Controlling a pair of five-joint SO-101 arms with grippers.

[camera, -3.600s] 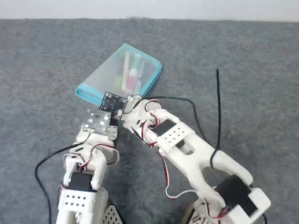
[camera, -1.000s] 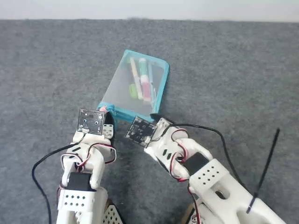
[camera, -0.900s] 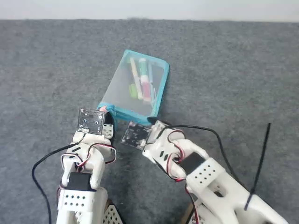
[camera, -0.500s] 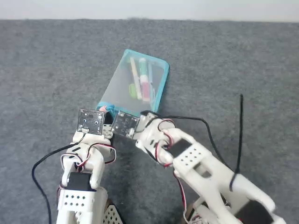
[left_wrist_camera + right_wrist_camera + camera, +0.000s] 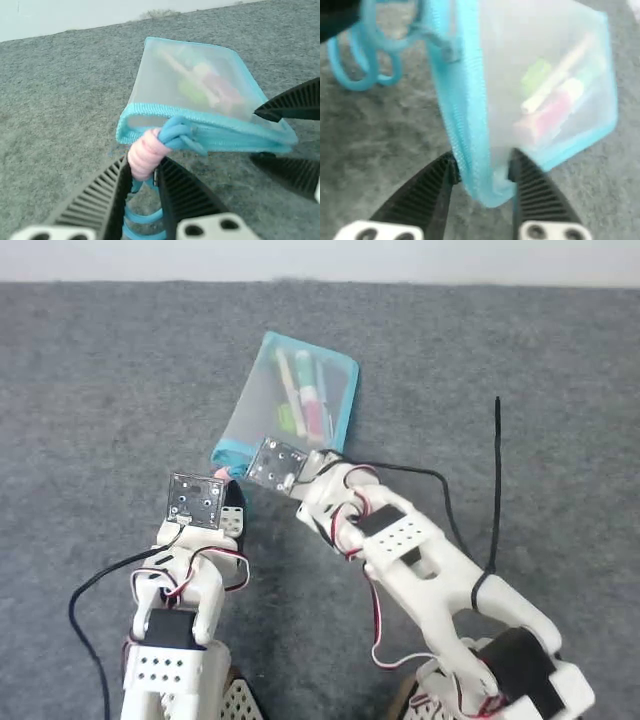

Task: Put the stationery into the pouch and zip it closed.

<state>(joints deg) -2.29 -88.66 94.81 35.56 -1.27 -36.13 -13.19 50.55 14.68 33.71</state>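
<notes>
The translucent pouch (image 5: 295, 405) with a teal border lies on the grey carpet, with pens and markers (image 5: 305, 400) inside. My left gripper (image 5: 228, 480) is at its near left corner. In the left wrist view that gripper (image 5: 144, 165) is shut on a pink bead (image 5: 142, 155) on the pouch's blue cord (image 5: 142, 220). My right gripper (image 5: 308, 455) is at the pouch's near edge. In the right wrist view it (image 5: 482, 160) stands open, straddling the zipper edge (image 5: 470, 125) at the pouch (image 5: 545, 75) corner. Its black fingers (image 5: 295, 100) show beside the pouch (image 5: 195, 90).
Grey carpet (image 5: 520, 370) covers the table, with open room to the left, right and behind the pouch. A pale wall strip (image 5: 320, 258) runs along the back. The right arm's black cable (image 5: 495, 480) stands up beside it.
The right arm has swung left and forward, bringing its gripper onto the pouch's near edge. The pouch has shifted slightly away. The left arm has stayed put, still holding the bead.
</notes>
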